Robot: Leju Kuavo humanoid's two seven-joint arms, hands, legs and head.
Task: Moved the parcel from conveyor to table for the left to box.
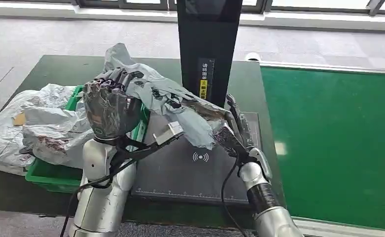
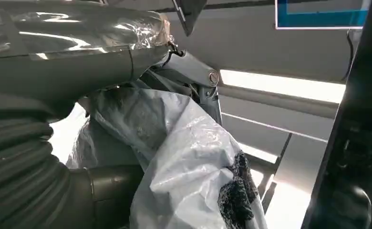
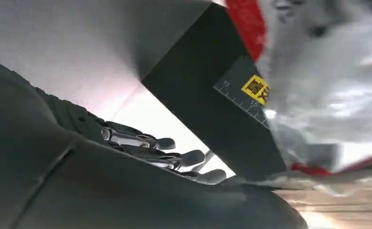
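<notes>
Left hand (image 1: 110,109) grips my grey parcel (image 1: 173,101), raised above the scanner pad (image 1: 193,168); to its left, green bin (image 1: 50,174) with grey bags (image 1: 42,123); black post (image 1: 206,44) carries a yellow label, characters unreadable; right hand (image 1: 235,131) touches the parcel's right end, grip I cannot tell; green conveyor (image 1: 336,143) at right.

In front of me stands a dark green surface (image 1: 52,66). A flat dark grey pad (image 1: 190,173) with a ruler edge and a small white wave mark lies on it near me. A black upright post (image 1: 208,44) with a yellow label rises at the pad's far edge. To my left, a green bin (image 1: 47,175) sits on the surface, heaped with grey plastic bags (image 1: 42,128). On my right, a brighter green belt (image 1: 333,143) adjoins the surface.
</notes>
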